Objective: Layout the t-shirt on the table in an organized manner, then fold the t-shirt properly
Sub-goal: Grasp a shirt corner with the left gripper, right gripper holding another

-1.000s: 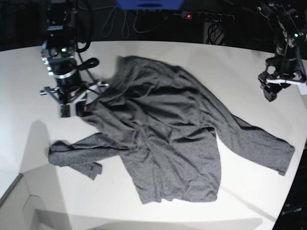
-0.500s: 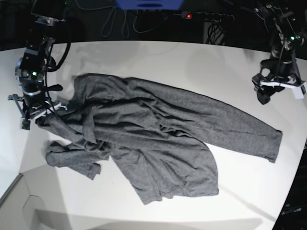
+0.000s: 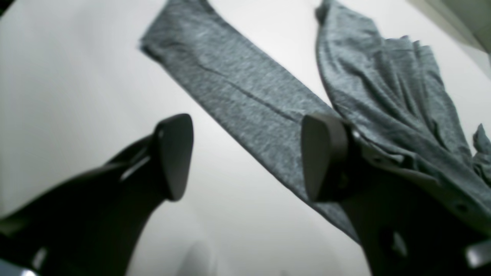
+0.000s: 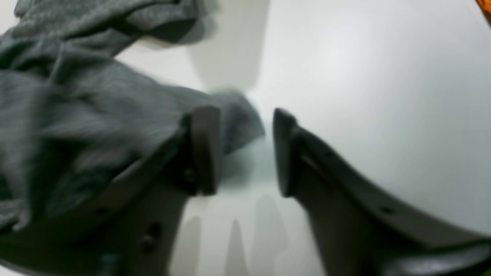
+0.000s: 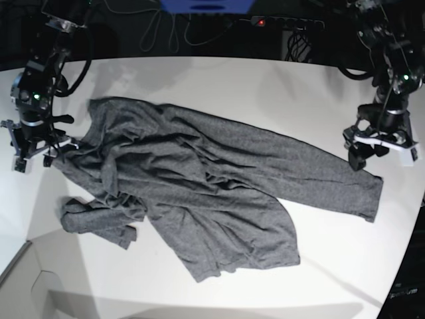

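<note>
White table (image 5: 219, 76) under a rumpled grey t-shirt (image 5: 199, 186), right gripper (image 4: 245, 153) parted at a cloth edge, left gripper (image 3: 245, 157) spread wide above a sleeve, gripping nothing

Wrinkled dark-grey t-shirt (image 5: 199, 186) lies spread, partly bunched, on the white table (image 5: 219, 80)

No words, labels, brand marks or numbers can be read in any of the views. The t-shirt (image 5: 199, 186) carries no print or tag that shows, and the tabletop (image 5: 219, 80) around it is unmarked.
</note>
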